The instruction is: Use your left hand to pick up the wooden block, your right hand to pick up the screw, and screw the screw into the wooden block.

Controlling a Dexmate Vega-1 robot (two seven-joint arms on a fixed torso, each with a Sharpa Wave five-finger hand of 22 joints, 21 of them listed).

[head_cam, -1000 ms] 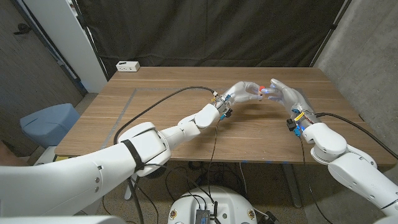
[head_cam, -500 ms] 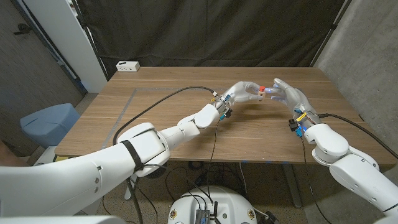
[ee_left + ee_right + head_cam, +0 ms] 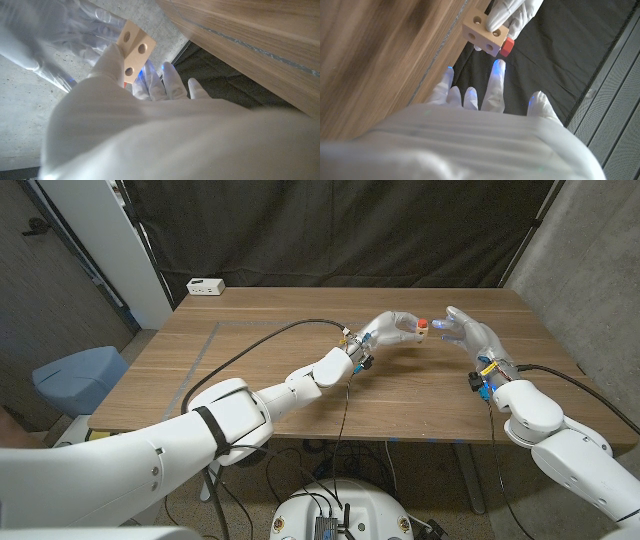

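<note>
Above the table's middle, my left hand (image 3: 392, 328) grips the pale wooden block (image 3: 482, 30), which has round holes in its faces. The red screw (image 3: 423, 324) sticks up out of the block's top; its red head (image 3: 506, 47) sits against the wood. My right hand (image 3: 465, 330) hovers just right of the screw with fingers spread, holding nothing. A small gap separates it from the screw. In the left wrist view the block (image 3: 132, 50) rises above my left hand (image 3: 110, 100), with my right hand (image 3: 60, 30) blurred behind it.
A white box (image 3: 205, 285) lies at the far left corner of the wooden table (image 3: 285, 365). A black cable (image 3: 270, 332) runs along my left arm. A blue chair (image 3: 80, 375) stands left of the table. A black curtain hangs behind.
My right hand has let go of the screw and drawn back to the right, fingers opening. The screw stays in the block, which my left hand keeps holding in place.
</note>
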